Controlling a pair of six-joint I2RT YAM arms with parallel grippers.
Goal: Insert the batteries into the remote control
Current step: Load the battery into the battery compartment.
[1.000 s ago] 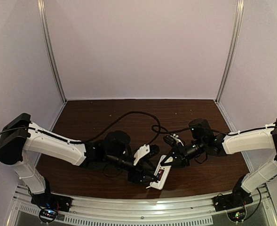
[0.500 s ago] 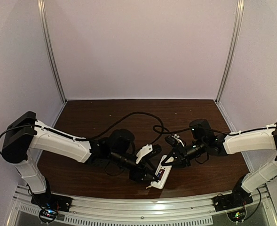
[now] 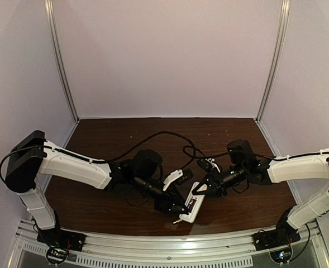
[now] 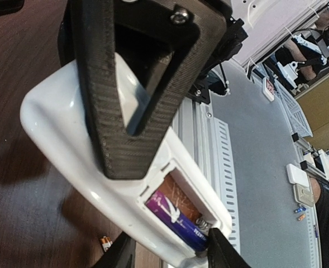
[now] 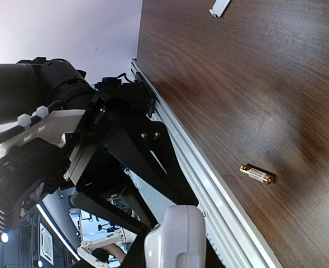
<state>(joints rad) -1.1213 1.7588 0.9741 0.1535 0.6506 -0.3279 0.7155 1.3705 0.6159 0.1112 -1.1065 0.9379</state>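
Note:
The white remote control (image 3: pixel 193 207) is held back-up in the air near the table's front edge, its battery recess open. My right gripper (image 3: pixel 200 191) is shut on its far end; in the right wrist view (image 5: pixel 172 248) the remote (image 5: pixel 178 229) sits between the fingers. In the left wrist view the bluish-purple battery (image 4: pixel 178 220) lies in the recess of the remote (image 4: pixel 58 123). My left gripper (image 4: pixel 170 254) is open, its tips straddling the recess end, one tip at the battery's spring end. The gold battery (image 5: pixel 256 173) lies loose on the table by the front edge (image 3: pixel 176 221).
A thin white cover strip (image 5: pixel 219 6) lies on the wood farther off. The metal rail (image 3: pixel 170 245) runs along the table's front edge, close to the remote. Black cables (image 3: pixel 153 137) loop over the table behind both wrists.
My left arm has shifted a little to the right, its tips staying at the remote's near end. The right gripper and the remote have barely moved.

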